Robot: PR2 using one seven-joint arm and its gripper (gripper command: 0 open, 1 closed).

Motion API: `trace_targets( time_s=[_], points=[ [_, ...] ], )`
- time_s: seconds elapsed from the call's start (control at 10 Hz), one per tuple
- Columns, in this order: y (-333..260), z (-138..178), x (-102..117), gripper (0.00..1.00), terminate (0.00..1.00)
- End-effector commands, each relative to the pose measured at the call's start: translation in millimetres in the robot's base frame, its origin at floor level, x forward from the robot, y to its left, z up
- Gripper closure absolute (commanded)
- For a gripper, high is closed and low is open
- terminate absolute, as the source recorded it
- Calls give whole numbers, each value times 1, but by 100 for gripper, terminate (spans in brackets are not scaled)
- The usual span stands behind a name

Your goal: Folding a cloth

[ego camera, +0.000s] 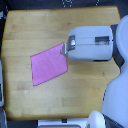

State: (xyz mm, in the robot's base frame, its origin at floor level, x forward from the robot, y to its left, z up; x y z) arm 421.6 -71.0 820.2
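Folding not begun: flat pink-magenta fabric cloth (48, 67) on wooden tabletop (30, 30), grey gripper (63, 50) at its right corner, grip unclear.

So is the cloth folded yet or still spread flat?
Spread flat: the cloth shows as one four-sided pink sheet on the table, no layer doubled over. The pincer is at its corner.

No text or label can be read anywhere.

A lab-style robot workspace is showing here: a bare wooden tabletop (30, 25) is filling the frame, with dark equipment edging the top.
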Motion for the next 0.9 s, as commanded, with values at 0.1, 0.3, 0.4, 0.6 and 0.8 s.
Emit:
trace_targets(
  time_s=[0.1,0.3,0.4,0.6,0.8],
  points=[
    [56,-93,-7,0,0],
    [53,-110,-2,0,0],
    [47,-120,-2,0,0],
    [35,-131,-4,0,0],
    [26,-133,-8,100,0]
  ],
)
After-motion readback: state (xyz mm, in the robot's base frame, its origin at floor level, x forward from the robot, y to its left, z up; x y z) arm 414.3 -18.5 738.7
